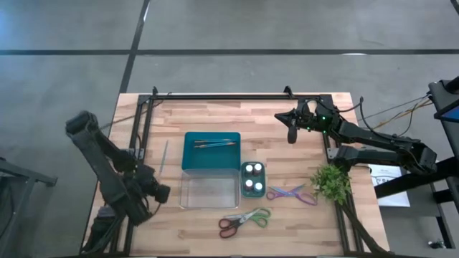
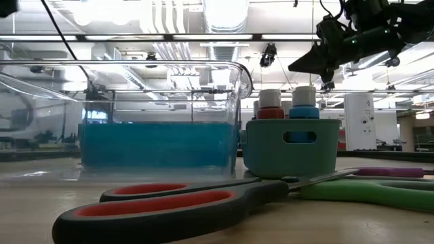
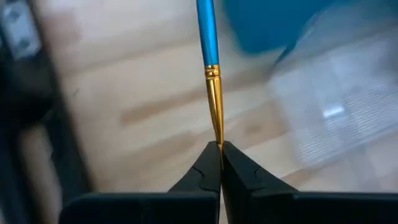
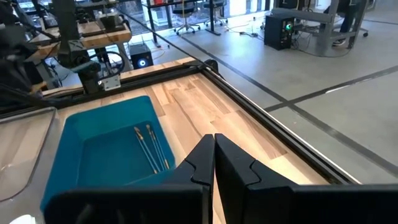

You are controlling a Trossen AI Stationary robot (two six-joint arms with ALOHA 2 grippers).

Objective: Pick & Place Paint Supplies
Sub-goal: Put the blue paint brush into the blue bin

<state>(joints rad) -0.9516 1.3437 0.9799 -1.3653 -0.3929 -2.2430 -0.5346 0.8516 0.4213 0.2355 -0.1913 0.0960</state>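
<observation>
We noted the left gripper (image 3: 219,149) pinched on a blue-handled brush (image 3: 210,68), its bristles hidden, beside the teal tray (image 1: 211,153). Right gripper (image 1: 292,132) hung closed, empty. Paint bottles (image 1: 252,179) sat partly hidden in their caddy (image 2: 291,147).

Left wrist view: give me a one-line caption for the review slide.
Left gripper, jaws shut, pinching the tip of a blue-handled brush above the wooden table, beside the teal container.
</observation>
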